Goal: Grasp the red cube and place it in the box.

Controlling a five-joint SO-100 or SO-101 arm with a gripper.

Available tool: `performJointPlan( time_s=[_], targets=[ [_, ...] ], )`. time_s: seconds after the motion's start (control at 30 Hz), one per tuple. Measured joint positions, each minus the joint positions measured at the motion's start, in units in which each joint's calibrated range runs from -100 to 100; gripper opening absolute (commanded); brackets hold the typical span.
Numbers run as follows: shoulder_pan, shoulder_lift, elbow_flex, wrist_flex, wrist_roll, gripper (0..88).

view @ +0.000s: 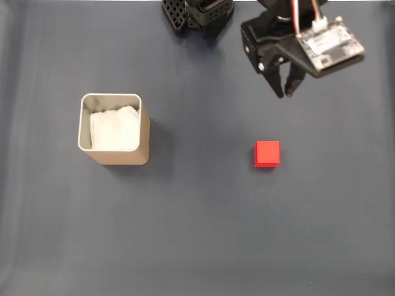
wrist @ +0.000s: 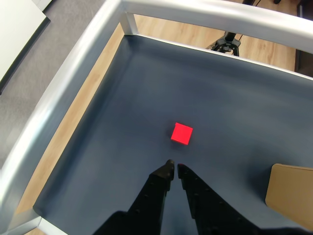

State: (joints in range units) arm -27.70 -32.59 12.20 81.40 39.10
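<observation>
In the fixed view, going left to right: a square tan-beige box with rounded corners, a thin silvery rim and crumpled white lining (view: pixel 113 129) stands upright on the dark blue-grey desk (view: pixel 197 234). Well to its right lies a small bright red matte cube (view: pixel 267 153), alone on the desk surface and touching nothing. Above and slightly right of the cube hangs the black two-finger end effector (view: pixel 287 90), with a pale circuit board (view: pixel 328 43) mounted on the arm at its right side. Its fingertips point down toward the cube but sit well apart from it.

In the wrist view, a silver metal rail (wrist: pixel 73 83) frames the desk on the left and along the top. The red cube (wrist: pixel 182 133) rests near the middle, just beyond the end effector (wrist: pixel 173 168), whose two dark fingers are drawn almost together, only a thin slit between the tips, gripping nothing. A corner of the tan box (wrist: pixel 291 193) shows at the right edge.
</observation>
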Motion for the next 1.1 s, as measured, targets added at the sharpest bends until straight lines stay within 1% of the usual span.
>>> performJointPlan(
  time_s=[0.17, 0.47, 0.57, 0.87, 1.1],
  targets=[
    [0.08, 5.17, -3.64, 0.49, -0.83, 11.3],
    [4.21, 10.79, -6.92, 0.49, -0.83, 27.8],
    [5.49, 12.13, -7.19, 0.49, -0.83, 30.1],
    [7.59, 14.36, -5.19, -1.46, -0.83, 33.5],
    [7.52, 15.96, -1.37, -3.98, -0.83, 39.5]
  ],
)
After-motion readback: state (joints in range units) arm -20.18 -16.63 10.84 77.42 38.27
